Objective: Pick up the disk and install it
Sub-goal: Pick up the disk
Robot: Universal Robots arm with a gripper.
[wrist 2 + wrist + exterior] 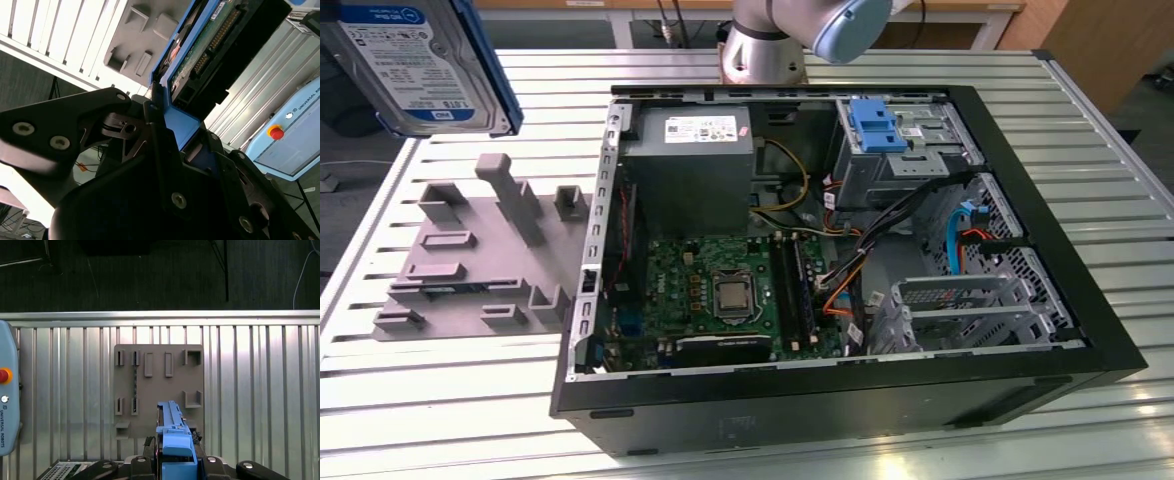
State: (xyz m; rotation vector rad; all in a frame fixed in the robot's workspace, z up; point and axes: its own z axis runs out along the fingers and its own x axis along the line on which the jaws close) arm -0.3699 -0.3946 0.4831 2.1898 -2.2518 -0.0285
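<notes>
High above the grey fixture (454, 245) on the desk (440, 400), the disk (420, 60) hangs clenched edge-on in the claw (176, 460): pick-up done, transfer in hand, likely requiring alignment with a bay of the open case (854, 400)

The gripper (175, 446) is clamped on the disk (170, 415). Its black fingers (151, 112) press the blue frame from both sides and hold it edge-on. In the first wrist view it hangs above the plate (159, 385), apart from it. In the exterior view, the silver-and-blue arm joint (781, 35) stands beyond the plate, toward the exterior view's right.
</notes>
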